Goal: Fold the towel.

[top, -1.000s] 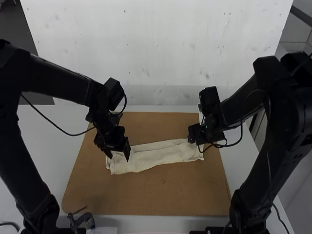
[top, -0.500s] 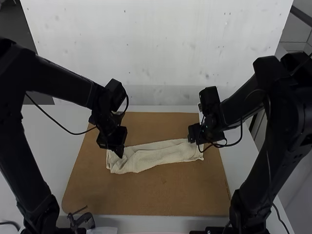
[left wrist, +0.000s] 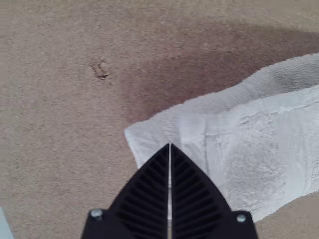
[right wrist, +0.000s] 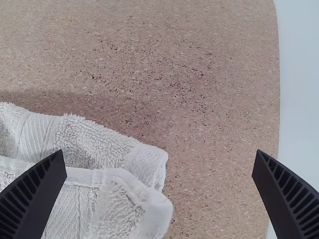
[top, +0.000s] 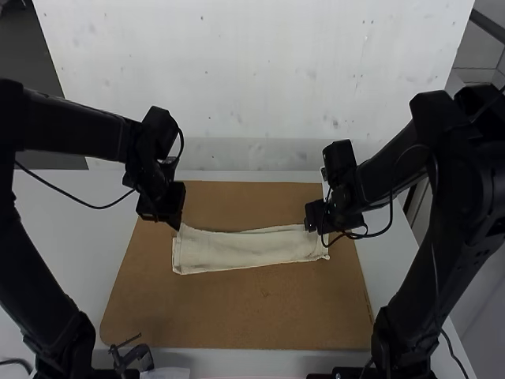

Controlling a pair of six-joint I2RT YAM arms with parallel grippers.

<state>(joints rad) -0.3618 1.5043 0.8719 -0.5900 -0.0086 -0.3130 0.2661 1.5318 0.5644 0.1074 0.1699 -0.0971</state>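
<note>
The towel has our closed left gripper and wide right gripper by its ends, maybe to neaten them.

The towel is cream-white; the mat is speckled brown.

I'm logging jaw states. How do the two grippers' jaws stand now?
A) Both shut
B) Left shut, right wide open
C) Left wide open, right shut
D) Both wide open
B: the left gripper has its jaws together, while the right gripper has its jaws far apart.
</note>
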